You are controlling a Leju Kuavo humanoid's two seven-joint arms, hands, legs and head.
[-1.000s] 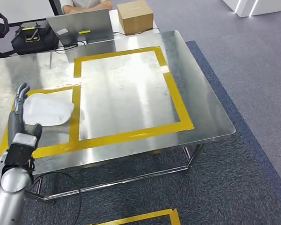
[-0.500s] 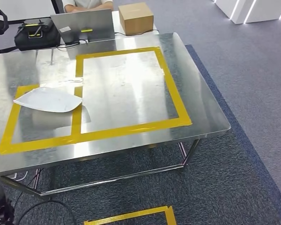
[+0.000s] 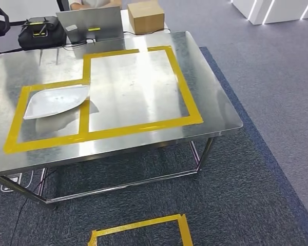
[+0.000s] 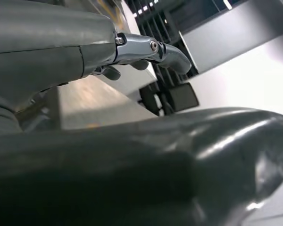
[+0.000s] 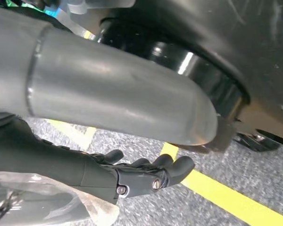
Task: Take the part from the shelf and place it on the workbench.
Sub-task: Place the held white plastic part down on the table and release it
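The part (image 3: 55, 101) is a curved white leaf-shaped panel. It lies free on the steel workbench (image 3: 210, 97), inside the smaller yellow-taped rectangle (image 3: 14, 134) at the table's left, its tip over the tape that divides the two rectangles. In the left wrist view my left hand (image 4: 97, 52) holds nothing, its fingers (image 4: 158, 49) stretched out. My right hand (image 5: 133, 176) hangs over the grey carpet and a yellow floor stripe (image 5: 221, 195), fingers apart and empty.
A larger taped rectangle (image 3: 183, 87) takes up the bench's middle. Behind the bench stand a laptop (image 3: 91, 24), a cardboard box (image 3: 146, 16) and a black bag (image 3: 42, 32), with a person (image 3: 77, 4) seated there. Yellow tape (image 3: 140, 225) marks the carpet in front.
One second ago my left hand was raised beside the part; it has since dropped out of the head view. The part stays on the bench. The camera has shifted and drawn back.
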